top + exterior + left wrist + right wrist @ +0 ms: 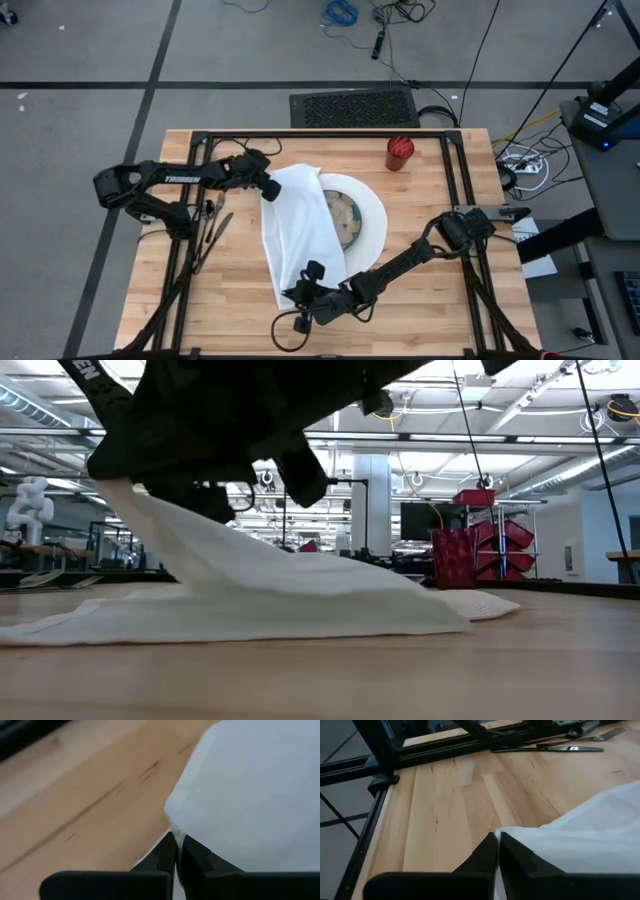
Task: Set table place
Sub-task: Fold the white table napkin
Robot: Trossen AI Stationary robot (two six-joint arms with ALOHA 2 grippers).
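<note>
High view: the table (420, 260) of light wood planks fills the middle of the picture, with a white cloth (300, 235) draped across it and over the left part of a white plate (372, 215); a red cup (400, 153) stands near the far edge, and cutlery (212, 235) lies by the left side. The left gripper (270, 190) sits at the far left corner of the cloth, clenched on it, above the tabletop; the right gripper (305, 290) is at the cloth's near end, pinching that corner well above the wood. Low view: the tabletop (400, 680) runs across the foreground, the cloth (260, 600) rising from it in a slope to a dark gripper (135, 480) high on the left that holds its raised corner; which arm this is I cannot tell here. Left wrist view: the closed fingers (167, 857) nip the cloth's (250, 790) edge, the wood (75, 805) lying beyond and beneath. Right wrist view: the fingers (490, 852) are shut on the cloth's (580, 840) corner well above the table (455, 805), with a knife (550, 749) and fork (600, 736) lying farther off near the black frame (420, 745)
</note>
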